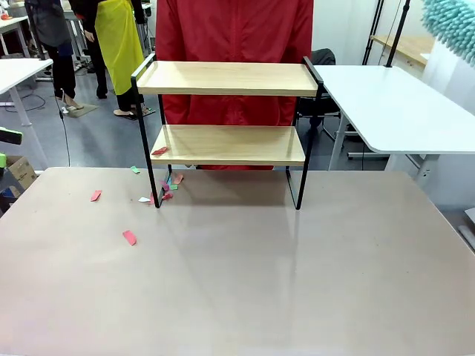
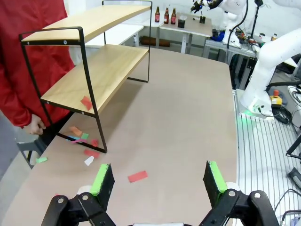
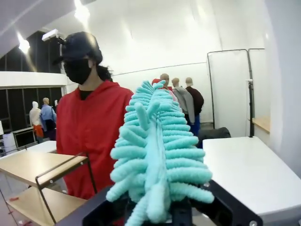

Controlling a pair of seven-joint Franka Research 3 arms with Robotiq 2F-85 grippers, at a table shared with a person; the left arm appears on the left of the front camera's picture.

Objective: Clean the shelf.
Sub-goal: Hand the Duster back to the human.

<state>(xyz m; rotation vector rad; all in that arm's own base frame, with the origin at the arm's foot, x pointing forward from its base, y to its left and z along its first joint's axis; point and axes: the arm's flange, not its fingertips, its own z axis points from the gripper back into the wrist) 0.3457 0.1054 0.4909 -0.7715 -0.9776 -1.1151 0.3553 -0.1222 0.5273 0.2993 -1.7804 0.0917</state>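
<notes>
From where the left gripper [image 2: 160, 181] hangs over the table [image 2: 178, 141], its green pads [image 2: 100, 179] stand wide apart with nothing between them. Just ahead of the fingers a red paper scrap [image 2: 138, 176] lies flat on the tabletop, and a little further, off toward the left finger, sits a loose cluster of scraps [image 2: 83, 141] in red, green, white and orange around the near foot of the shelf [image 2: 89, 70]. The shelf stands beyond that, up and to the left of the gripper: two pale wooden boards in a thin black frame, upright on the table. One more red scrap [image 2: 86, 102] rests on the lower board near its front corner. A person in a red jacket [image 2: 33, 61] stands right behind the shelf.

The right gripper [image 3: 160, 212] is clamped shut on a turquoise duster [image 3: 157, 155], whose fluffy fronds rise straight up from between the fingers. In its wrist view the shelf lies low and to the left of the duster, well apart from it, with the person behind. From the front, the duster's head pokes in at the upper right corner, high above the shelf.
</notes>
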